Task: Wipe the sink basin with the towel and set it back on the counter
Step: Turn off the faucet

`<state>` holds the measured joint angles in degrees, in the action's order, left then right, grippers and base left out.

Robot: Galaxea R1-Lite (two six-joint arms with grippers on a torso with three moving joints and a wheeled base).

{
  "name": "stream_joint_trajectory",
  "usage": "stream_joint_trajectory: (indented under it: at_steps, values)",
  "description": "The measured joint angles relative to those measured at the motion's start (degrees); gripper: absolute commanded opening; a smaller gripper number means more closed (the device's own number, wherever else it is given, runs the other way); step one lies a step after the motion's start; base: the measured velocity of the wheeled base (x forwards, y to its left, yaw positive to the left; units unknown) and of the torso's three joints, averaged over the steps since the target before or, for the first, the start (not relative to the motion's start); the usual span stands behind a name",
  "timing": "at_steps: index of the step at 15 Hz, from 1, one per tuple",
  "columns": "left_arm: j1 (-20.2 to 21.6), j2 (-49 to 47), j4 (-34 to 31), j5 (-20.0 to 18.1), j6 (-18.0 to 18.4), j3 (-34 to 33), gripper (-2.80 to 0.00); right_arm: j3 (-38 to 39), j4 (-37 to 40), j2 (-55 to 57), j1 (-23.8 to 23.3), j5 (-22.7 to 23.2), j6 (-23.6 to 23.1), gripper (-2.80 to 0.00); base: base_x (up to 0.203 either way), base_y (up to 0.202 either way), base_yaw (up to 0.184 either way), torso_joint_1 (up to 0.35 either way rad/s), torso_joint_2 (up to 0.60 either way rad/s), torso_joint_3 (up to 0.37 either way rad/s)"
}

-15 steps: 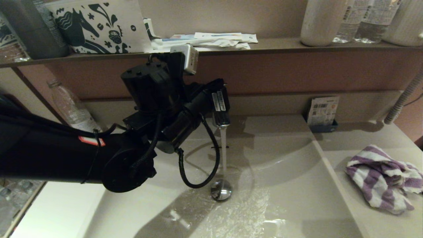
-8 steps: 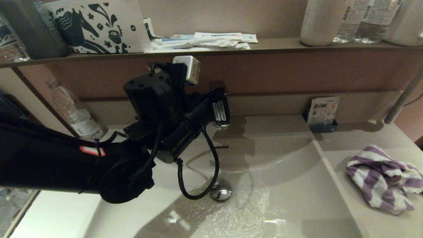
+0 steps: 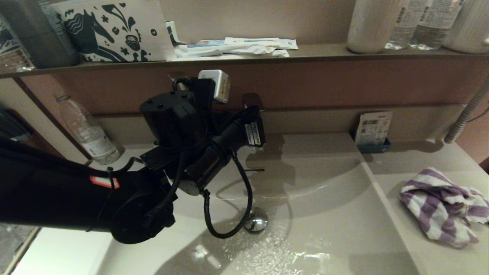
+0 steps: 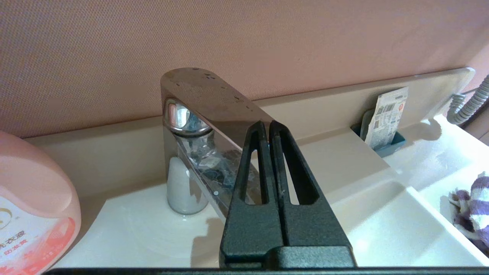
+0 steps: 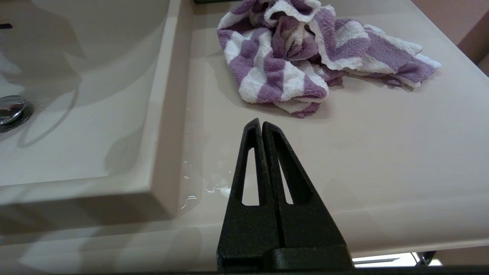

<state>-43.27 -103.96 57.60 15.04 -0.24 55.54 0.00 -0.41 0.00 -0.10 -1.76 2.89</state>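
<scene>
The purple and white striped towel (image 3: 443, 206) lies crumpled on the counter (image 3: 405, 172) right of the sink basin (image 3: 336, 214). The basin is wet near its chrome drain plug (image 3: 256, 224). My left gripper (image 4: 266, 124) is shut, with its tips against the end of the chrome faucet lever (image 4: 198, 99) above the basin's rear. No water runs from the faucet. My right gripper (image 5: 261, 121) is shut and empty. It hovers over the front of the counter (image 5: 382, 145), short of the towel (image 5: 305, 57), and is out of the head view.
A brown shelf (image 3: 324, 53) above carries white packets, a patterned box and bottles. A clear bottle (image 3: 86, 130) stands back left and a pink detergent bottle (image 4: 30, 214) beside the faucet. A card holder (image 3: 373, 130) and a grey hose (image 3: 466, 114) are back right.
The stream from the faucet has stopped. My left wrist has dropped a little at the faucet lever. The towel has not moved.
</scene>
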Motion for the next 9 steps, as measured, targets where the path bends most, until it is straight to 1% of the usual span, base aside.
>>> stream_joint_trajectory:
  at_steps: [4,9]
  values:
    - [0.35,1.42,-0.39,-0.02,0.09,-0.02,-2.8,0.0,0.0,0.0,0.0,0.0,-0.02,-2.8,0.0,0.0,0.0,0.0,0.0,0.0]
    - [0.57,0.31,-1.68,-0.16,0.32,2.14,-2.8,0.0,0.0,0.0,0.0,0.0,-0.02,-2.8,0.0,0.0,0.0,0.0,0.0,0.0]
